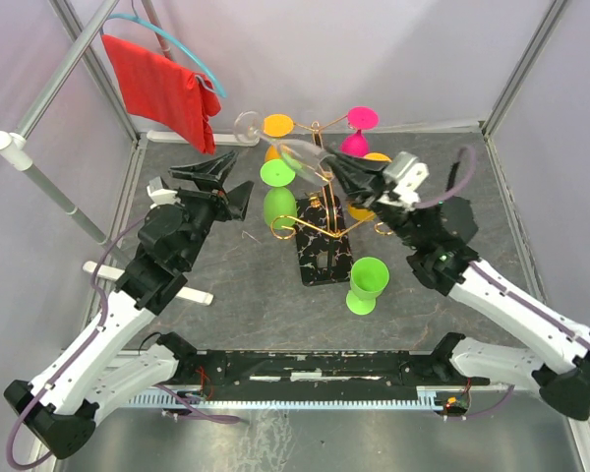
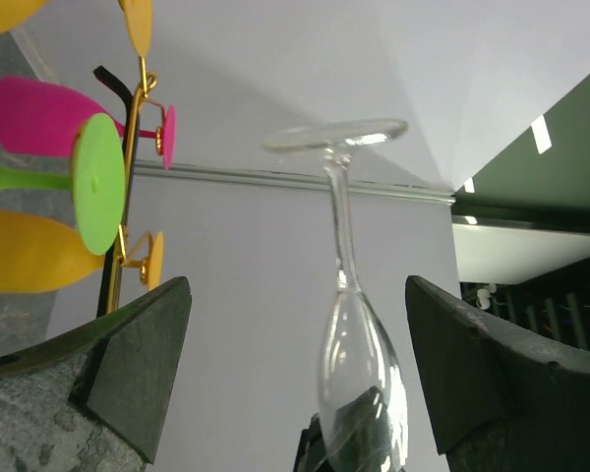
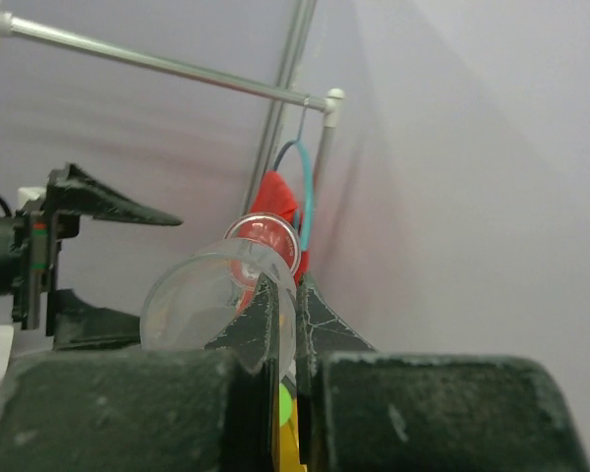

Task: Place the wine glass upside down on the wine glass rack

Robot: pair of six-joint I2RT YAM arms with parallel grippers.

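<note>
On the dark table [image 1: 238, 320], centre, stands the wine glass rack [image 1: 323, 262], gold wire arms over a black veined base. Coloured glasses [image 1: 278, 202] hang on it foot-up in green, orange and pink, so several arms look taken; which one is free I cannot tell. Back left, a red cloth [image 1: 167, 87] hangs from a rail, not part of the job. A separate green glass [image 1: 367, 283] stands upright just right of the base.

Left gripper [image 1: 226, 183] is spread wide, holds nothing, and sits left of the rack facing the clear glass. Probably moving in to take the glass.

Right gripper [image 1: 340, 169] is pinched together on the wine glass [image 1: 295, 151]. Its wrist view shows the fingers nipping the bowl wall, one inside the rim. The glass is in the air above the rack's back-left side, tilted, with its foot pointing left toward the red cloth. Gripping the bowl likely leaves stem and foot free to slide into a wire slot. Glass not yet on the rack.
</note>
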